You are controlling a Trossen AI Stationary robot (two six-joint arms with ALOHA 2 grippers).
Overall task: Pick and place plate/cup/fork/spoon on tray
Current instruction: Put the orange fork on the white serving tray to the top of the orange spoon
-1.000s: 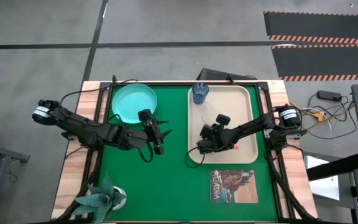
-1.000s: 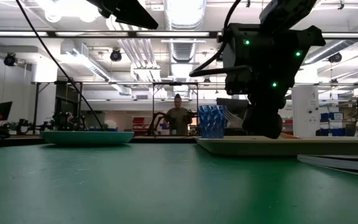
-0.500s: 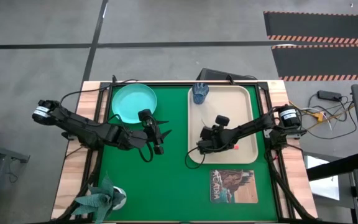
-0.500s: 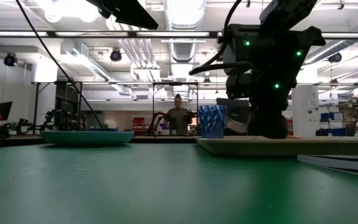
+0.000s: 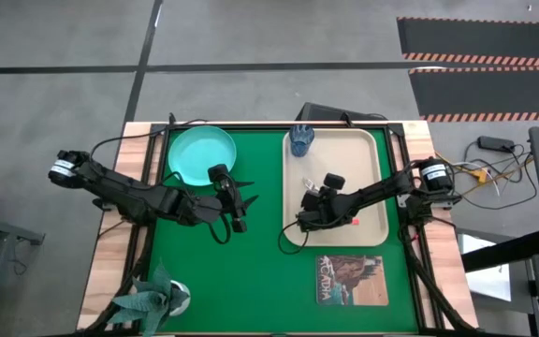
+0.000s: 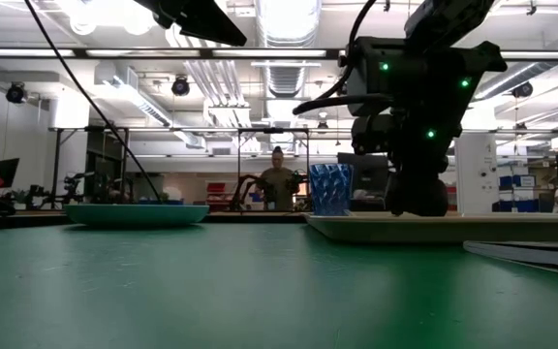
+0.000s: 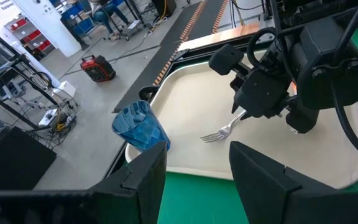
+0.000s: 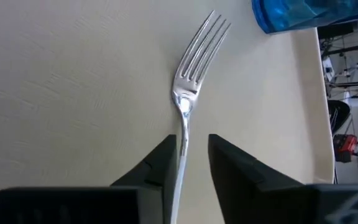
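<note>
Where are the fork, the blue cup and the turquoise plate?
fork [image 8: 194, 46]: right wrist view, on the prongs.
blue cup [image 7: 140, 127]: left wrist view, on its side wall.
turquoise plate [image 5: 201, 155]: high view, on its middle.

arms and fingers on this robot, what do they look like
Both arms are dark, jointed links trailing loose black cables. Each base has a silver-and-black cylindrical housing. The left gripper and the right gripper each end in two flat, dark, blocky fingers. In the low view, small green lights glow on the right arm's wrist.
</note>
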